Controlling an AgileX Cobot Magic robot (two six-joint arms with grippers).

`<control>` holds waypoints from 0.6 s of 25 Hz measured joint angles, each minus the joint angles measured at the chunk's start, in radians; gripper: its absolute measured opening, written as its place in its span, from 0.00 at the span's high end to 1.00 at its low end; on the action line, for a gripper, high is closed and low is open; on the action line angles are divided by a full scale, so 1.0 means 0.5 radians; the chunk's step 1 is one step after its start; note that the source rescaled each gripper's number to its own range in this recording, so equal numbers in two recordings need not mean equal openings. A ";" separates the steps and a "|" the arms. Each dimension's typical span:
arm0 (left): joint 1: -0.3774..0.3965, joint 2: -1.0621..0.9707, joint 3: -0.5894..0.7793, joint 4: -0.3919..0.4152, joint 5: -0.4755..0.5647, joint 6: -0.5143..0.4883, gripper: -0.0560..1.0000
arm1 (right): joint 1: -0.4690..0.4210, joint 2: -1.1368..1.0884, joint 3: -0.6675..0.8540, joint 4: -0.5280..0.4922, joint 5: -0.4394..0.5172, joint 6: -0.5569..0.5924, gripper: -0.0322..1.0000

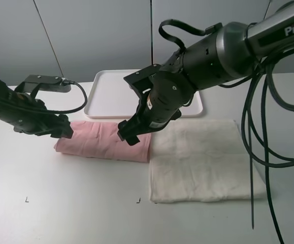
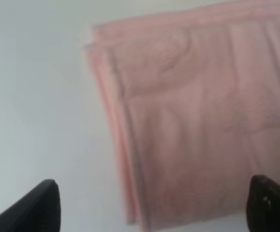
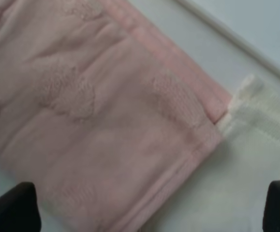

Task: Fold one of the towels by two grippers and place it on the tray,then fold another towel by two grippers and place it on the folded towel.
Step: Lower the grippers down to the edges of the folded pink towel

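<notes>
A pink towel (image 1: 103, 142) lies folded into a long strip on the white table, in front of the white tray (image 1: 111, 89). A cream towel (image 1: 202, 160) lies spread flat to its right, touching its right end. My left gripper (image 1: 65, 133) hovers over the pink towel's left end; in the left wrist view its fingertips (image 2: 38, 205) stand wide apart above the towel (image 2: 193, 125). My right gripper (image 1: 129, 136) hovers over the pink towel's right part; in the right wrist view its fingertips (image 3: 14, 205) are spread above the towel (image 3: 96, 121) and the cream towel's corner (image 3: 256, 125). Both are empty.
The tray (image 1: 195, 109) sits at the back middle and holds nothing. The right arm's black cables (image 1: 253, 132) hang over the cream towel's right side. Small black corner marks (image 1: 27, 200) are on the table's front.
</notes>
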 joint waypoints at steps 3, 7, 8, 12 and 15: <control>0.107 0.095 -0.136 0.004 0.213 -0.131 0.01 | -0.021 0.000 -0.099 0.262 0.152 -0.206 0.00; 0.124 0.218 -0.257 0.004 0.318 -0.173 0.01 | -0.070 0.000 -0.214 0.580 0.348 -0.446 0.00; 0.124 0.260 -0.282 0.004 0.331 -0.190 0.01 | -0.080 0.000 -0.242 0.616 0.394 -0.475 0.00; 0.124 0.384 -0.374 0.086 0.368 -0.303 0.01 | -0.096 0.000 -0.289 0.656 0.503 -0.520 0.00; 0.124 0.459 -0.433 0.112 0.389 -0.342 0.01 | -0.096 0.000 -0.291 0.661 0.532 -0.524 0.00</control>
